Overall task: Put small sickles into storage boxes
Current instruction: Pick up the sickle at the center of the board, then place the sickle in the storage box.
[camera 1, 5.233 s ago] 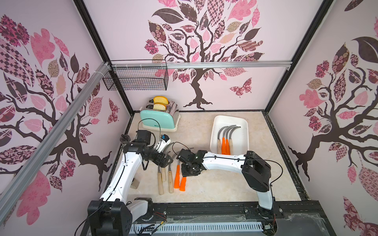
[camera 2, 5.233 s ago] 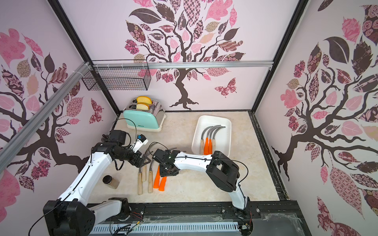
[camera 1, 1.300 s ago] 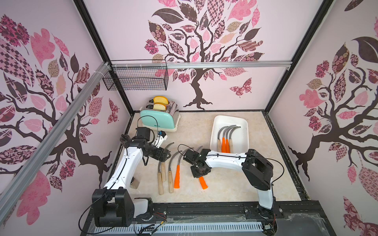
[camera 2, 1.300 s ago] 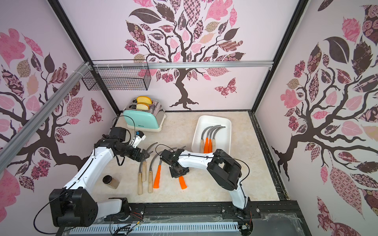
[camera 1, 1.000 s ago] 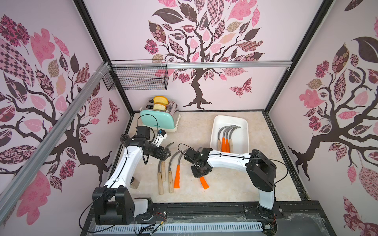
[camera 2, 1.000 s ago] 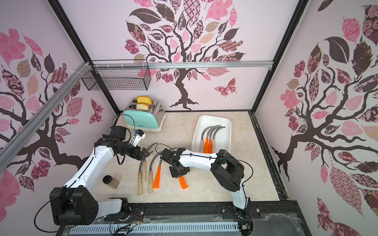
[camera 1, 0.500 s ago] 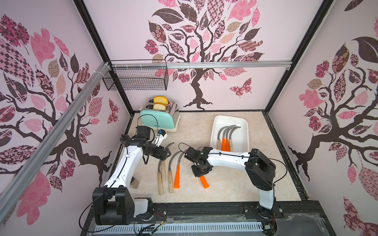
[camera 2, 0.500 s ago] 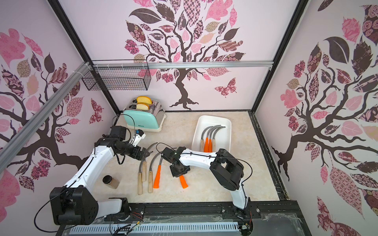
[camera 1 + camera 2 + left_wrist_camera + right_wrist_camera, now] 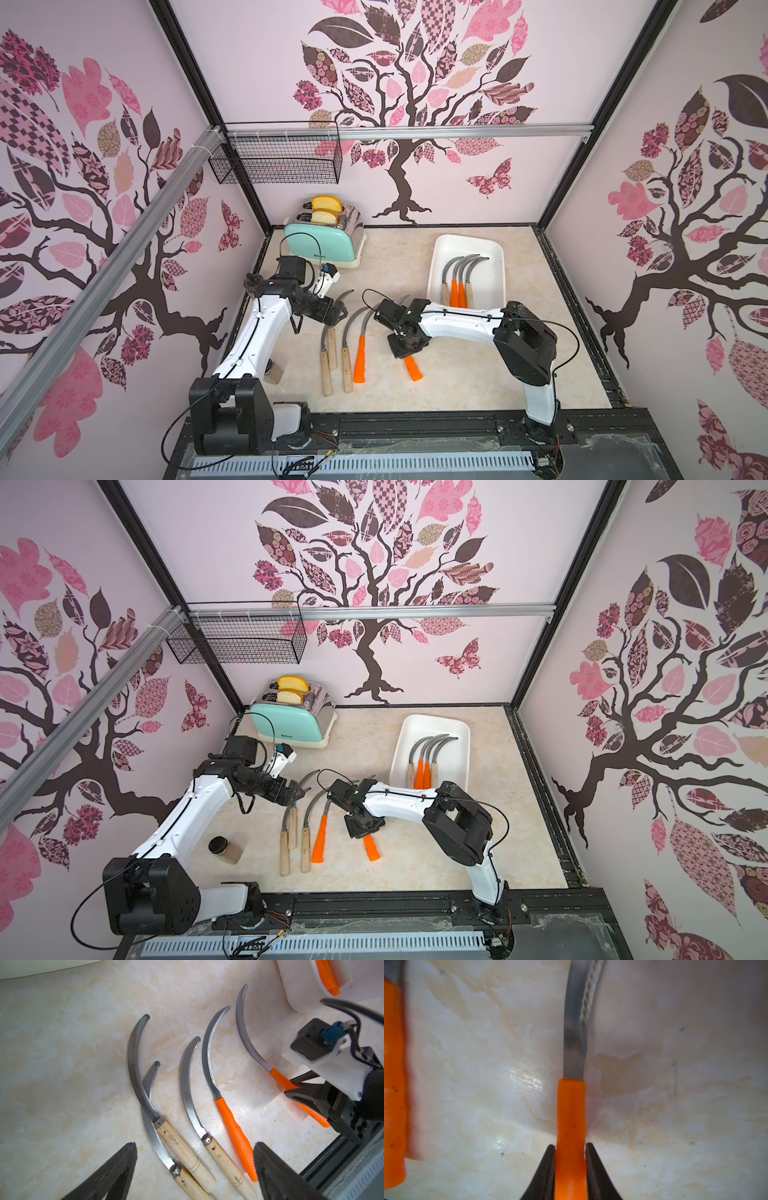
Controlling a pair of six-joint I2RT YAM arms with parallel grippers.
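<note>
The right end effector (image 9: pixel 570 1148) is clamped on the orange-handled sickle (image 9: pixel 571 1113), its black fingers pinching the handle a little behind the blade. I cannot tell whether the tool is clear of the bench (image 9: pixel 457 386). The handle is smooth moulded plastic. The blade is dull grey steel, curved, with a serrated inner edge.

At about 9 o'clock from it in a top view, four more lie in a row with their handles toward the robot. Three are wooden-handled sickles (image 9: pixel 220 1155) with pale turned grips and metal ferrules, two of them crossing. The fourth is a second orange sickle (image 9: pixel 234 1128) with a textured grip. The left end effector (image 9: pixel 194 1147) hangs over that row, jaws spread wide and holding nothing.

Toward 1 o'clock sits the white tray (image 9: pixel 494 282), glossy shallow plastic with rounded corners, holding what looks like four sickles side by side. By my count, four are stored, one is in hand, and four wait on the polished, marbled bench.
</note>
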